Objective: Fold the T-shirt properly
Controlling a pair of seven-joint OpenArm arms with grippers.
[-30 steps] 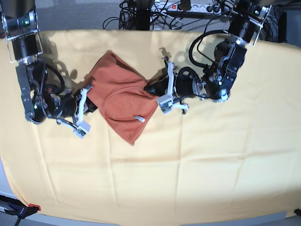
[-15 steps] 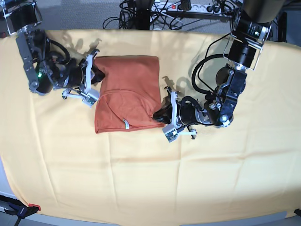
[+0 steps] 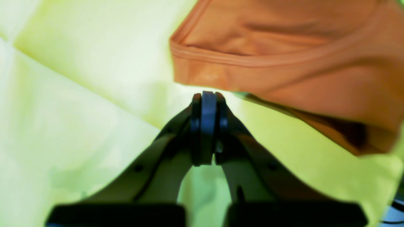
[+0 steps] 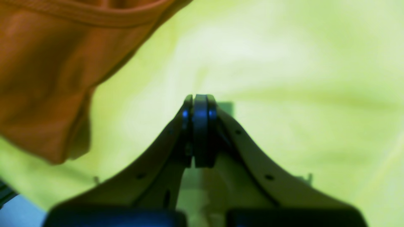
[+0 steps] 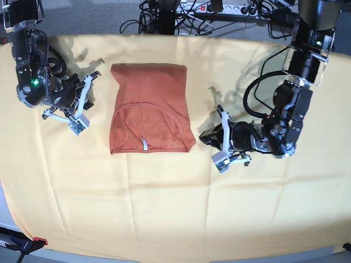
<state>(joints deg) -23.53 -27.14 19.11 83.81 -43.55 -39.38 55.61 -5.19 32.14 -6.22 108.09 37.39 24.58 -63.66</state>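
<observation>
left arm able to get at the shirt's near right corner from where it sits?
Probably yes. The left gripper hovers shut above the yellow cloth just beside the T-shirt, nothing between them; it would need to open first.

T-shirt (image 5: 149, 108) flat on cloth (image 5: 164, 208), between pincers

One T-shirt (image 5: 149, 108), rust orange, with one white tag (image 5: 144, 143) at its neckline. One pale yellow cloth (image 5: 175, 208) beneath everything. Two robot arms, each ending in one gripper: left gripper (image 5: 215, 136), right gripper (image 5: 85, 98). One power strip (image 5: 211, 7) behind, cable count unclear.
</observation>
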